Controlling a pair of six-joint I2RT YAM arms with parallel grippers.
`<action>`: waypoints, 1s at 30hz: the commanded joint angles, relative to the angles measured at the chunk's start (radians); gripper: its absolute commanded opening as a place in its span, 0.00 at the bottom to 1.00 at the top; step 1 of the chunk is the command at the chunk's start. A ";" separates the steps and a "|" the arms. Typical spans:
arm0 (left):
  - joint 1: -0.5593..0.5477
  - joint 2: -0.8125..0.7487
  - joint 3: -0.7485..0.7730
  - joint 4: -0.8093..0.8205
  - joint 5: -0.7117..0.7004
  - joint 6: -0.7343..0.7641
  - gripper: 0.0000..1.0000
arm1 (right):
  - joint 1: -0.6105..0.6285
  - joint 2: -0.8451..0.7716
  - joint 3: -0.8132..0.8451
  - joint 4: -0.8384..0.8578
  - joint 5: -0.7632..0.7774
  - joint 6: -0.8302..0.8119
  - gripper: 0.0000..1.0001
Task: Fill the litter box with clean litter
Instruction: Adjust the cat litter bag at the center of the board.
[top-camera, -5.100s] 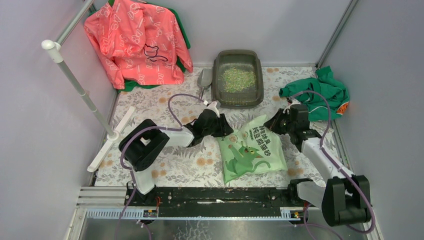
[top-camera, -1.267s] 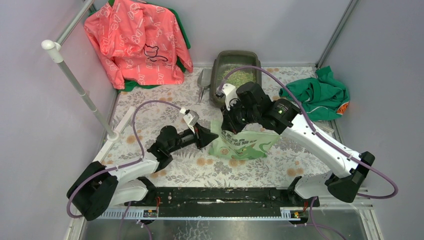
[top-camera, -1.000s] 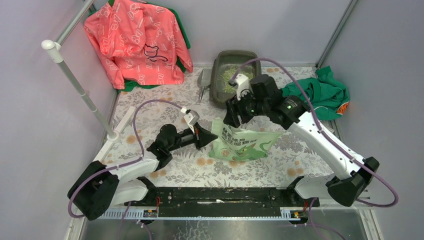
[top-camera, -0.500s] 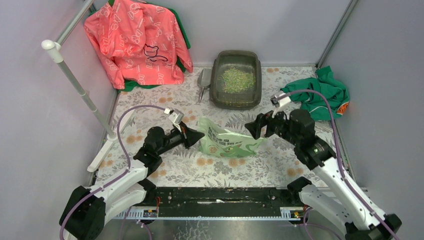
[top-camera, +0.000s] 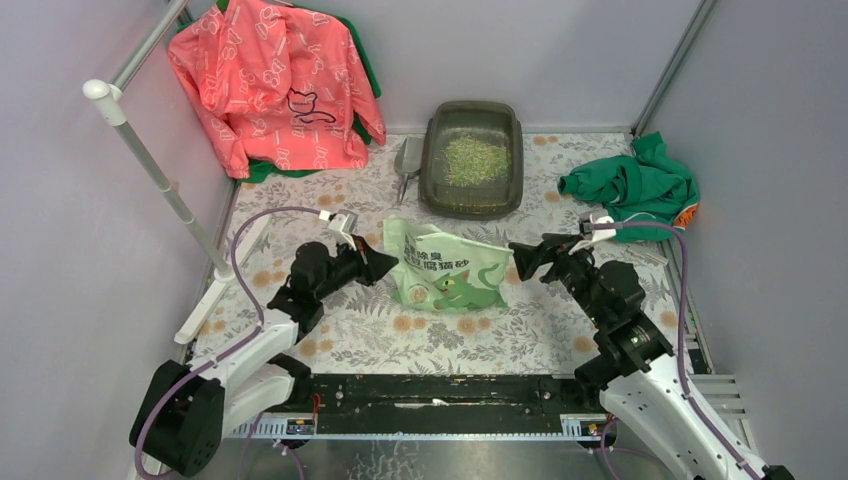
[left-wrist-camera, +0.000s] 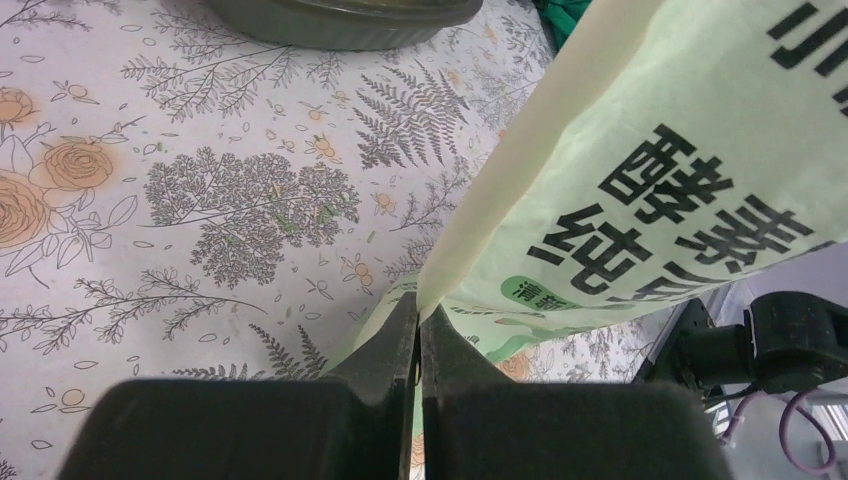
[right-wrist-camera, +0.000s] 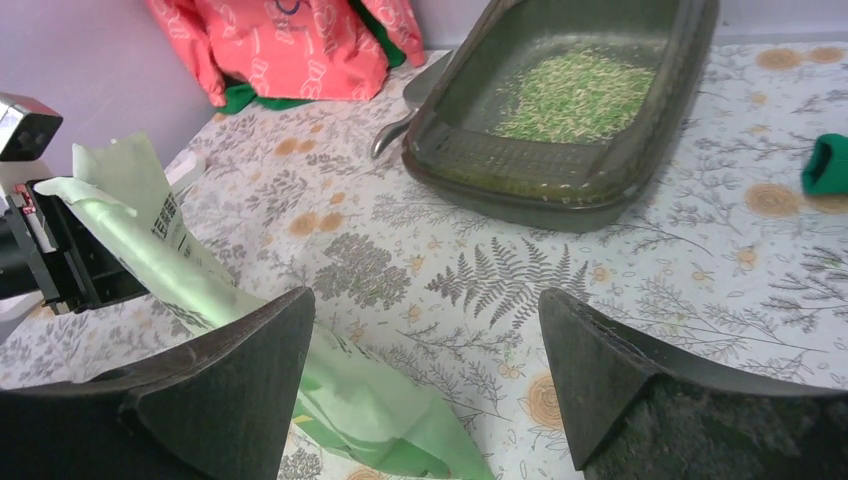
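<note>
Thin heap of clean litter (top-camera: 475, 158) is sitting in litter box (top-camera: 432, 165), far side: partly done, prob. more needed. L hand (top-camera: 392, 266) is pinching bag (top-camera: 445, 272) edge; R hand (top-camera: 520, 260) is gaping, holding nothing.

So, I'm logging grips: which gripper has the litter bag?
The left gripper, pinched shut on the bag's edge; the right gripper stands open, holding nothing.

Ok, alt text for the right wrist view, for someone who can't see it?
The right gripper hangs open over a floral tablecloth, holding nothing. Ahead sits the litter box with a heap of green litter; at lower left is the green litter bag.
</note>
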 joint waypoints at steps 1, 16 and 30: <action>0.032 0.032 0.032 -0.020 -0.027 -0.027 0.03 | -0.004 -0.051 -0.015 0.039 0.096 0.021 0.91; 0.034 0.060 0.064 -0.039 -0.023 -0.029 0.04 | -0.004 0.093 -0.087 0.216 -0.266 0.063 0.88; 0.066 0.079 0.096 -0.088 -0.049 -0.041 0.03 | -0.006 0.032 -0.094 -0.052 -0.014 0.187 0.89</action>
